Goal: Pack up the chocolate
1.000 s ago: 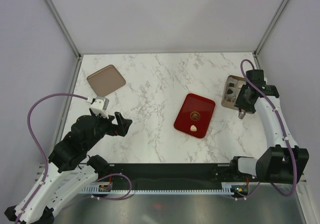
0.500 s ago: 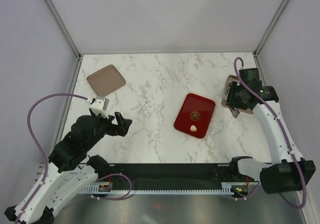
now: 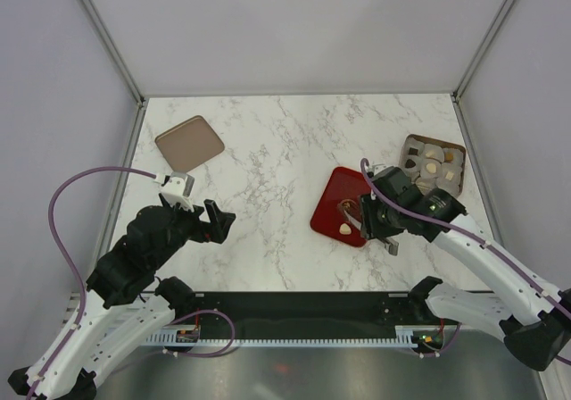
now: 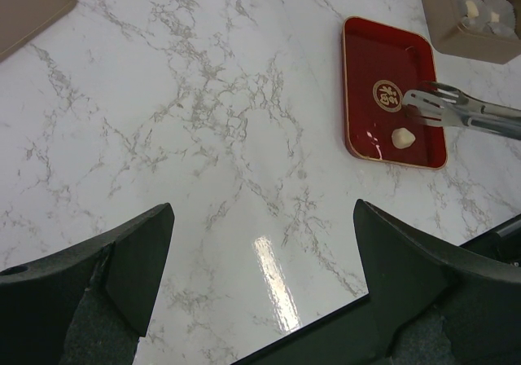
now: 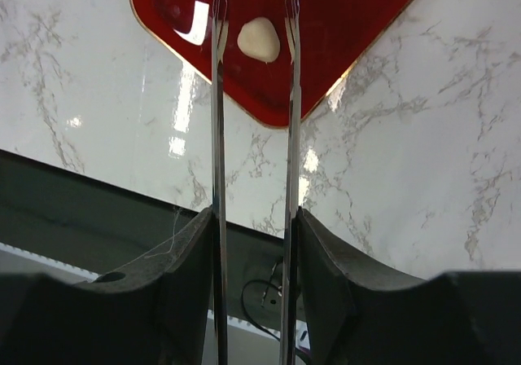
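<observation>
Overhead, the right gripper (image 3: 355, 209) hangs over the red tray (image 3: 343, 184), its thin tongs (image 3: 362, 212) parted with nothing between them. A cream chocolate (image 3: 344, 229) lies in the tray's near corner, at roughly 6 o'clock from the tong tips. The brown box (image 3: 435, 139) of packed pieces waits at 2 o'clock from the tray. The left gripper (image 3: 198, 211), spread wide and empty, sits well apart at 9 o'clock, leaving the right arm plainly the nearer. From the left wrist, the tongs reach in from 3 o'clock above the tray's middle, the cream chocolate apart from them toward 6 o'clock. From the right wrist, the chocolate shows between the two tongs toward 12 o'clock, about centred, a rounded piece with no marked long axis. Whether the tongs stand at its height cannot be told, so the pickup likely calls for a straight descent before closing.
</observation>
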Available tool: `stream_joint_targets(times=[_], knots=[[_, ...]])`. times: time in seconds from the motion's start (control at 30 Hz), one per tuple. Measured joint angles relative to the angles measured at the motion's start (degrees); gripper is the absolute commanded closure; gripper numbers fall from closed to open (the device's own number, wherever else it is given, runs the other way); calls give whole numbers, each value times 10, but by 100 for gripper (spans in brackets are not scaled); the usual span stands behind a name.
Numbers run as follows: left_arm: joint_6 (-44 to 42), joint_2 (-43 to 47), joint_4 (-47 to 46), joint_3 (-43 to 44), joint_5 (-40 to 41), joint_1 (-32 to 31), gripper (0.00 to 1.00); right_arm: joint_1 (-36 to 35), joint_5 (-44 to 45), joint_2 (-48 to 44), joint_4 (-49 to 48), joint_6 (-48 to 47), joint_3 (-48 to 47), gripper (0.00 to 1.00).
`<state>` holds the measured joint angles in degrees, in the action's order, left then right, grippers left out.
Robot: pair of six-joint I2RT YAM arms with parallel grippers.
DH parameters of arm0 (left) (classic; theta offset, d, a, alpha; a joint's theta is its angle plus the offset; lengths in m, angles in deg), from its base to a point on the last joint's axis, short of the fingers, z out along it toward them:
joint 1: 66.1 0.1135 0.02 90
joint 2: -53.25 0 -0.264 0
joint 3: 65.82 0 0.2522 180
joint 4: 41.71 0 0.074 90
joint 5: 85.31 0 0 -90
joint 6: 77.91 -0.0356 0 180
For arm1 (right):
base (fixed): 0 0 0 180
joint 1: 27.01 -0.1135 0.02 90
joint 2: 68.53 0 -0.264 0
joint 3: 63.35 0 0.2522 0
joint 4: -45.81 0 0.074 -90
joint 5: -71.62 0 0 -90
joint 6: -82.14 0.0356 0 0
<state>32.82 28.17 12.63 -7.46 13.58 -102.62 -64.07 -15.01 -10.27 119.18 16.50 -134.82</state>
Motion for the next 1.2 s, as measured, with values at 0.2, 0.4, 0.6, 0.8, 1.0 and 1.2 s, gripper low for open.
stream_joint_targets(times=[0.2,0.4,0.6,0.8,1.0,1.2], knots=[[0,0,0,0,0,0,0,-17,5,-28,11,14,41,49],[0,-6,0,0,0,0,0,-33,3,-31,8,18,53,48],[0,-8,0,0,0,0,0,-48,5,-30,6,26,66,49],[0,-8,0,0,0,0,0,-64,15,-20,6,33,67,50],[0,-8,0,0,0,0,0,-75,33,-2,4,40,67,52],[0,-8,0,0,0,0,0,-83,48,5,3,46,67,55]])
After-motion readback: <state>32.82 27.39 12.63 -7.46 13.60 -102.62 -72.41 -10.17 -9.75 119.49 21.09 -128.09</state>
